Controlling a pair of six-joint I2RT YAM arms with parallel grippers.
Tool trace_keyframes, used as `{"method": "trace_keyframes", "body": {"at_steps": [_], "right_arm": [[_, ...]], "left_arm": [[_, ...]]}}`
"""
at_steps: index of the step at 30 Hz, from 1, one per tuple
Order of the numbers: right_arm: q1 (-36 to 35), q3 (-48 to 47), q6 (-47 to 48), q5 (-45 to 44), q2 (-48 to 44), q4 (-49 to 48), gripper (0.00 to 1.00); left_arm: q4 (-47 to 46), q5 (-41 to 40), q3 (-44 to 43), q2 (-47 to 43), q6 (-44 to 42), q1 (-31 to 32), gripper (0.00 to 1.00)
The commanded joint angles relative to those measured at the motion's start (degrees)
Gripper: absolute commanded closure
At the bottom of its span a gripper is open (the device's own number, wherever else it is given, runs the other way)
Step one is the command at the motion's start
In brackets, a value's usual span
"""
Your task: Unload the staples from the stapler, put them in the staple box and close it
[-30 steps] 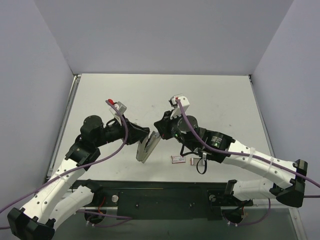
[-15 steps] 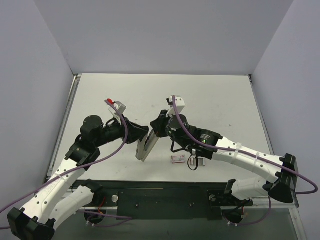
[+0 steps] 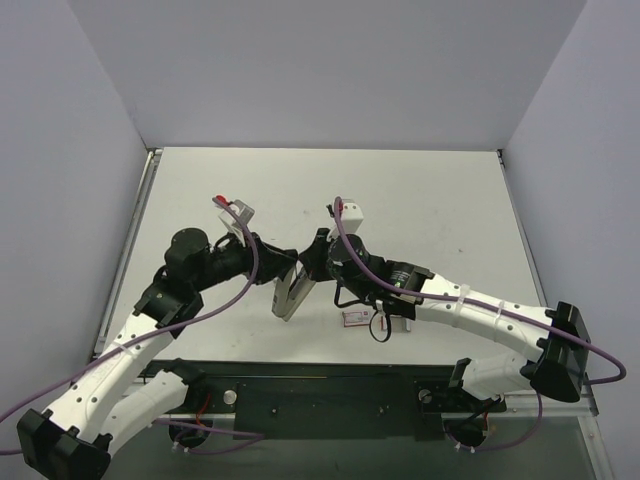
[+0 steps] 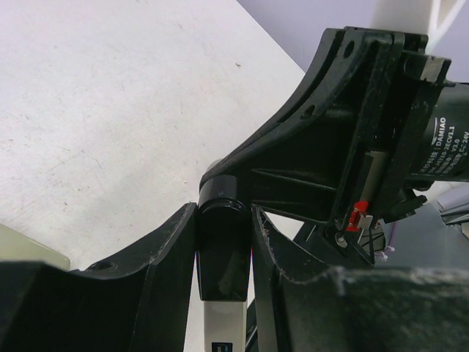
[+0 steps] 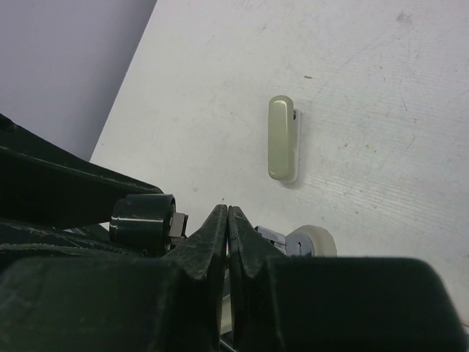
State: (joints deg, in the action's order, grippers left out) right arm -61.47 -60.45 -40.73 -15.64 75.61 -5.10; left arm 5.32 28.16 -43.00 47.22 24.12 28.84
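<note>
The stapler is held tilted above the table, silvery body pointing toward the near edge. My left gripper is shut on its black end, and the silver body shows below my fingers. My right gripper is shut, its fingertips pressed together right beside the stapler's top. In the right wrist view the black end sits left of my tips, and a pale rounded part with grey metal sits right of them. I see nothing between the right fingers.
A small red-and-white box lies on the table near the front edge, under the right arm. A plain olive-grey rounded bar lies flat on the table beyond the right gripper. Grey walls enclose the table on three sides.
My right arm has swung left and its shut gripper has closed in on the top of the stapler. My left gripper still holds the stapler, almost unmoved.
</note>
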Motion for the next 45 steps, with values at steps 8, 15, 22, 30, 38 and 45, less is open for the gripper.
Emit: {"method": "trace_keyframes", "body": {"at_steps": [8, 15, 22, 30, 38, 45], "right_arm": [[0.4, 2.8, 1.8, -4.1, 1.2, 2.2, 1.00], [3.4, 4.9, 3.9, -1.8, 3.1, -0.6, 1.00], [6.2, 6.7, 4.9, 3.4, 4.4, -3.9, 1.00], [7.1, 9.7, 3.9, 6.1, 6.0, -8.1, 1.00], [7.6, 10.4, 3.1, 8.4, 8.3, -10.5, 1.00], [7.4, 11.0, 1.6, 10.8, 10.3, -13.5, 1.00]], "left_arm": [[-12.2, -2.3, -4.4, 3.0, 2.6, 0.3, 1.00], [-13.4, -4.7, -7.4, 6.6, 2.8, 0.3, 1.00], [-14.7, -7.2, -11.0, 10.1, 3.4, 0.3, 1.00], [-17.8, -12.2, -12.7, 13.2, 4.1, 0.4, 1.00], [-23.2, -16.3, -11.6, 15.4, 6.3, 0.5, 1.00], [-26.6, -19.6, -11.9, 17.6, 6.4, 1.0, 1.00]]}}
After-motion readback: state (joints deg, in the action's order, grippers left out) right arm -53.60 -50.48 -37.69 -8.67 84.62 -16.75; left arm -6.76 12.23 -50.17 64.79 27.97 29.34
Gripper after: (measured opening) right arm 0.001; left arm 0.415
